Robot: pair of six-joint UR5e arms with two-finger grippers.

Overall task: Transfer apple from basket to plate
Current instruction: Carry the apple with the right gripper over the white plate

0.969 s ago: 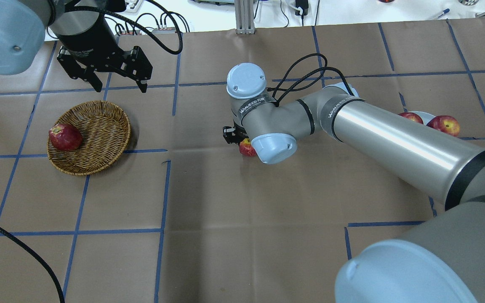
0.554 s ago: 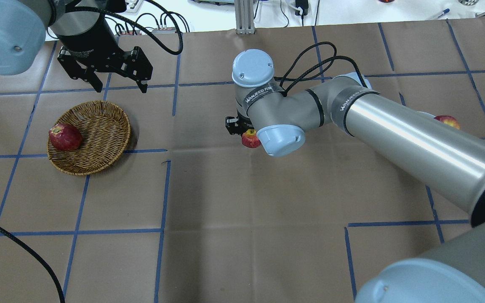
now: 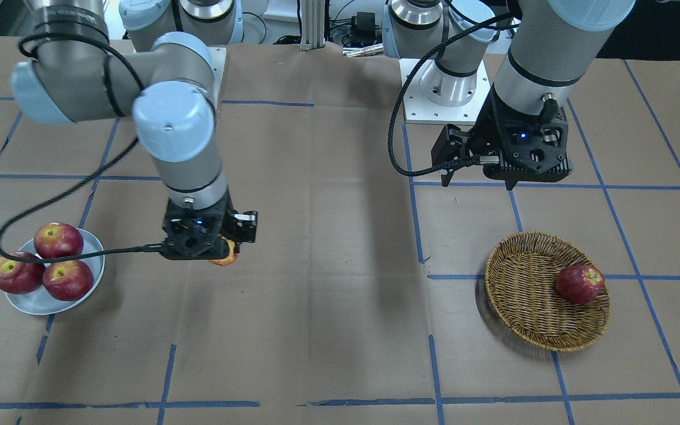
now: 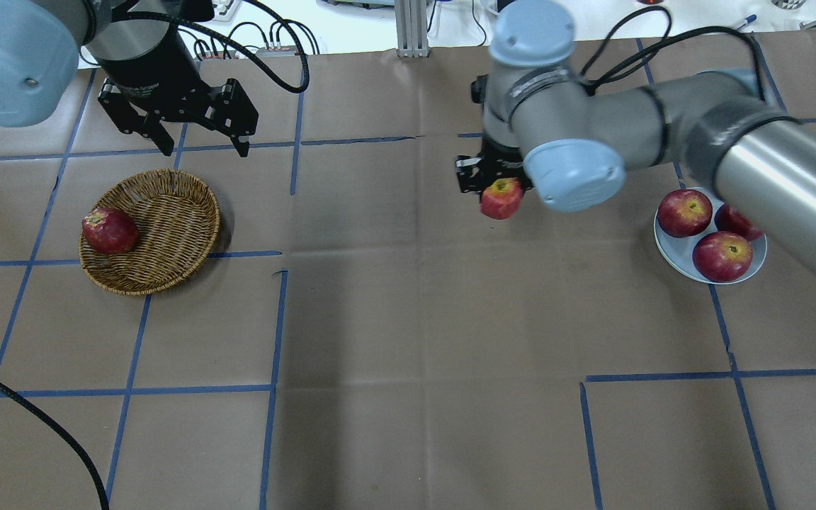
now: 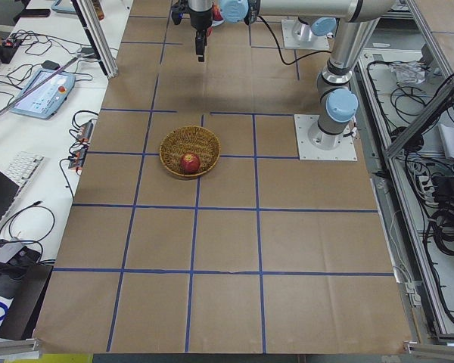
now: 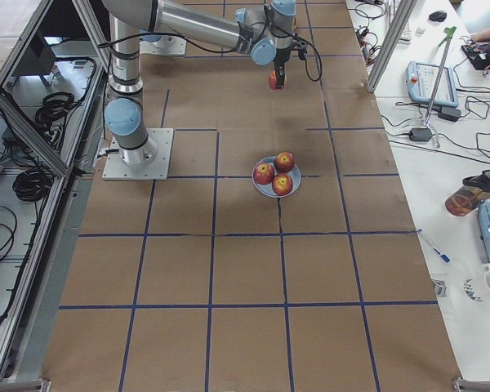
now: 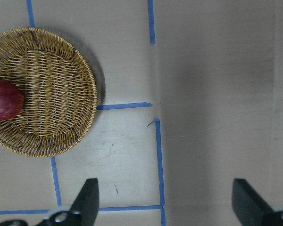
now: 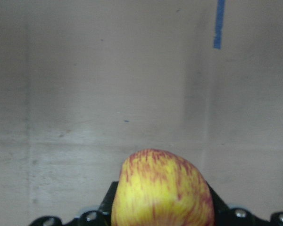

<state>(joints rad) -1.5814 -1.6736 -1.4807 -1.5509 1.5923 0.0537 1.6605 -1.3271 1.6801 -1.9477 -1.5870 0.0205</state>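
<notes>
The apple (image 4: 501,198), red with lots of yellow, is hanging in the air above the table (image 4: 408,319), pinched in the right gripper (image 4: 494,185). The black fingers are mostly hiding under the wrist, so they only seem to be squeezing its sides. The apple is hanging toward the far edge, between the middle and the right edge. The plate (image 4: 671,248) is lying near the right edge, well apart from it, carrying three dark red apples (image 4: 685,212). The basket (image 4: 167,219) is lying near the left edge, holding one dark red apple (image 4: 110,231). That is making five apples. The left gripper (image 4: 202,149) is hanging just past the basket's far rim, its two fingers spread wide and empty.
</notes>
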